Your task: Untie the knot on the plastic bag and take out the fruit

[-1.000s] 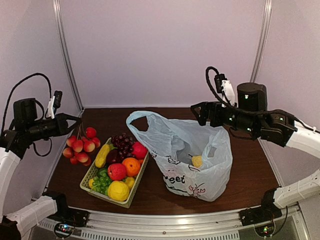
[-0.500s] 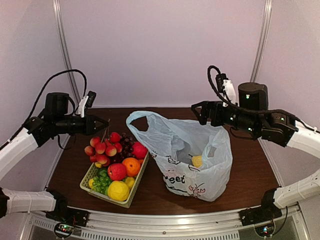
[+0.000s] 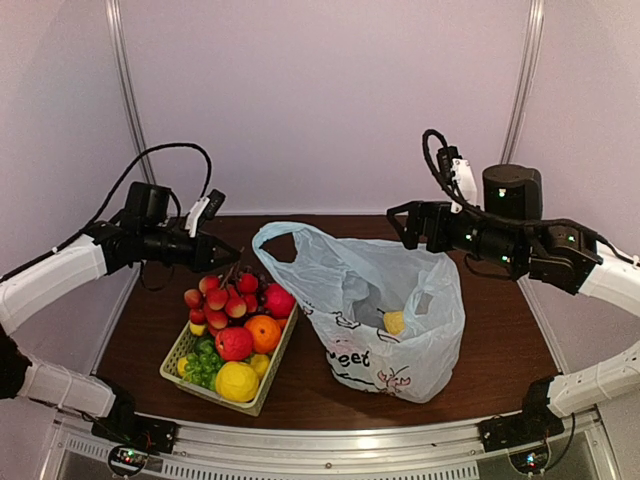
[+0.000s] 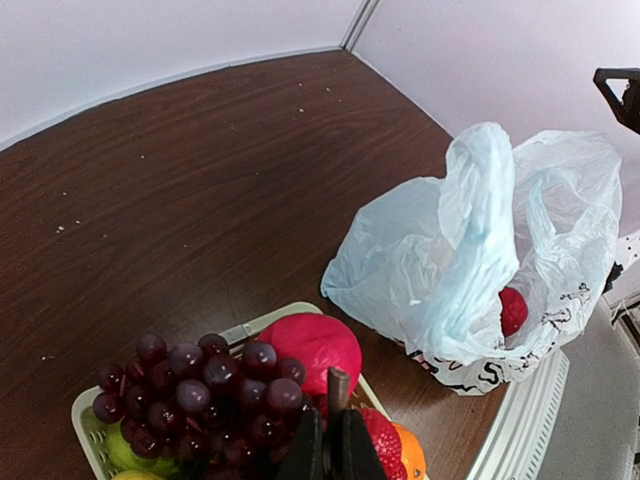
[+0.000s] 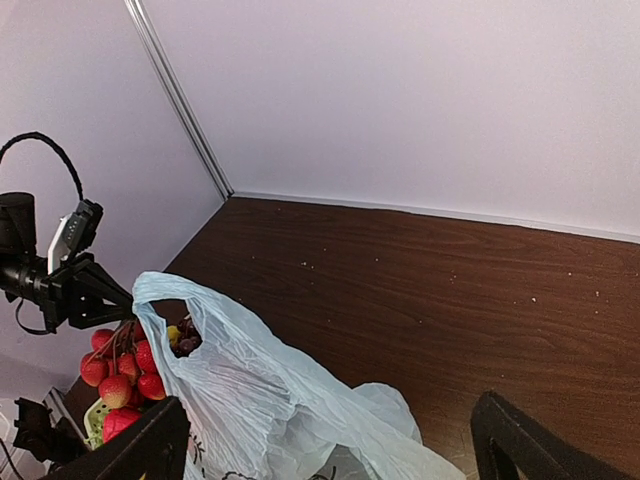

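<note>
Plastic bag point(image 4: 450, 250): red fruit point(image 4: 512, 310), wrist-view only; left pincer point(image 3: 215, 253) pinching stem point(image 4: 338, 385), right pincer point(image 3: 404, 226) wide.

One plastic bag point(image 3: 390, 310), one basket point(image 3: 272, 385), one orange point(image 3: 263, 332), one red fruit cluster point(image 3: 222, 300), one dark grape bunch point(image 4: 205, 385).

2 white-black arms point(image 3: 50, 285), black cables point(image 3: 426, 160)

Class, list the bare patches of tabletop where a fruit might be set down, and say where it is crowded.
Free: the wide strip of table behind the plastic bag; the stretch right of the bag; the margin left of the basket. Crowded: the full basket, red fruit cluster hanging above it.
</note>
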Controlling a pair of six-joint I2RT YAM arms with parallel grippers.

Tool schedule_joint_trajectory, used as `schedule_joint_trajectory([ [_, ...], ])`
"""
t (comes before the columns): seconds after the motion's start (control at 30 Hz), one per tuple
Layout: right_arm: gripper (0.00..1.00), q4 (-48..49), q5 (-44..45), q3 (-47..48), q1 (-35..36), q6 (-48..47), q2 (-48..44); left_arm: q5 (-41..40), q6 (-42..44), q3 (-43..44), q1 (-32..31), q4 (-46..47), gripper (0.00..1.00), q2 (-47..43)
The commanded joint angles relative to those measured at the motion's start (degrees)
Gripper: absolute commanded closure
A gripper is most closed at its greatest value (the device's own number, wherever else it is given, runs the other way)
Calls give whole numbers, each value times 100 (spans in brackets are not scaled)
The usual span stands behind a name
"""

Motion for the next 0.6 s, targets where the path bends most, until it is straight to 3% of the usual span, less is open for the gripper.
schedule_joint_trajectory([
  [0.0,1,-122,111,-25,-27,59,-93,464,233,124,-49,379,96,253],
  [0.2,1,-153,121,-8,-33,63,-110,461,253,133,-62,381,88,472],
  [0.57,1,-159,107,8,-36,60,-124,-159,-26,-73,-62,509,40,90],
])
